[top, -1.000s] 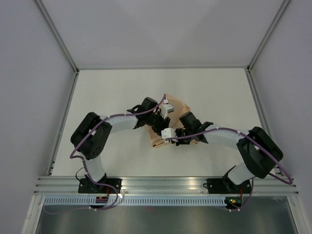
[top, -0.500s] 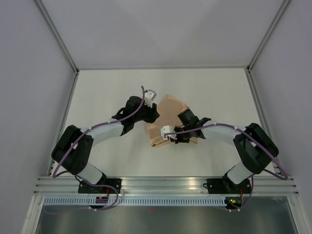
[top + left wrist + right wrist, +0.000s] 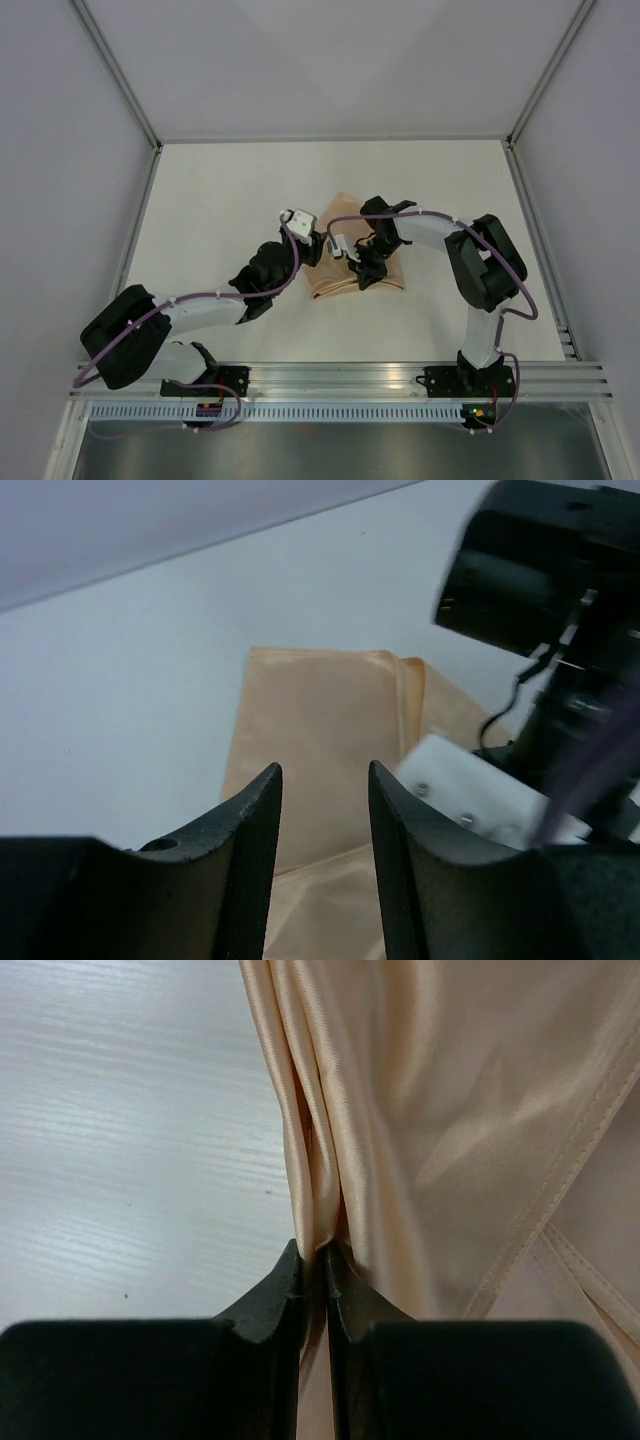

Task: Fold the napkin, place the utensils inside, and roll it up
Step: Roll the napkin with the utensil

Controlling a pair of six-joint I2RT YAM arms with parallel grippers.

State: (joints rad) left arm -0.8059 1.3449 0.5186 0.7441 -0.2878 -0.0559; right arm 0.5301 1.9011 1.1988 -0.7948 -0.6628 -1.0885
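Observation:
The peach-orange napkin lies folded on the white table, mid-way between the arms. My right gripper is at the middle of its near edge, shut on a raised fold of the cloth; the right wrist view shows the fold pinched between the jaws, with the rest of the napkin spreading to the right. My left gripper is at the napkin's left edge, open and empty; in the left wrist view the napkin lies beyond the fingers. No utensils are in view.
The right arm's black wrist and white camera mount are close to the right of my left fingers. Grey walls enclose the table on three sides. An aluminium rail runs along the near edge.
My left gripper has risen and moved a little towards the far side. My right arm has swung its elbow to the far side, and the napkin lies much as before.

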